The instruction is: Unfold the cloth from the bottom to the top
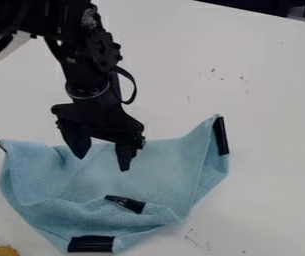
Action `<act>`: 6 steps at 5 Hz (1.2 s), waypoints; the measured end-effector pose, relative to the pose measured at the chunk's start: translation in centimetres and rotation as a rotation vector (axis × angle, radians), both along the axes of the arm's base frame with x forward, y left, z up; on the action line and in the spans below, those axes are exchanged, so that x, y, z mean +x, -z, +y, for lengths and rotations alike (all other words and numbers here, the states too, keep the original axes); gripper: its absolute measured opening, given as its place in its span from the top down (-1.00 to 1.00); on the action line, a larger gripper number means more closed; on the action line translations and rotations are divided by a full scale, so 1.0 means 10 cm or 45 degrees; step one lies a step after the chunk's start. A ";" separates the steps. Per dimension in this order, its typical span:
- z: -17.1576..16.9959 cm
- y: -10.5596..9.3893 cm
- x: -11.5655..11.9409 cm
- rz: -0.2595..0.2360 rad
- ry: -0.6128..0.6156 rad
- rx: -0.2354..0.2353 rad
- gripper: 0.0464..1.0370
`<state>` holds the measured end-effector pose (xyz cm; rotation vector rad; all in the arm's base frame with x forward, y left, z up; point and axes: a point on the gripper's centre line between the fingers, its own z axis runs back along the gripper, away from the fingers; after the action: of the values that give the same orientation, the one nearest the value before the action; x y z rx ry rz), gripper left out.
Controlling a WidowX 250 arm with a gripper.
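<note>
The gripper (103,162) is held over the upper part of the cloth (158,167), its two fingers spread apart and pointed downward with nothing clamped between them; whether the fabric is touched by the tips cannot be told. The cloth, light blue and finely textured, is laid on the white table (255,100), toward its near side and left of the middle. Its upper area is spread fairly smooth between two raised corners, while its lower part is bunched into folds and narrowed toward the bottom. Three black strips are borne by it: one along the upper right corner, one slanted across the folds, one at the bottom edge. A broad stretch of tabletop is left between the cloth and the right edge, and another, marked by small dark specks, toward the far edge. Less room is given at lower left, where an orange lump (7,251) is seen near the cloth.
</note>
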<state>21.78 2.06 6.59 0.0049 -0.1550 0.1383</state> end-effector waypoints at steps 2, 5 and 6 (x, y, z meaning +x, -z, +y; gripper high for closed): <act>-0.12 0.10 -0.06 0.035 -0.016 -0.055 -0.93; -0.32 0.44 -0.24 0.029 -0.101 -0.053 -0.93; -0.25 0.45 -0.25 0.023 -0.146 -0.002 -0.93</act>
<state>19.25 -0.44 2.06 0.0135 -0.1364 0.2528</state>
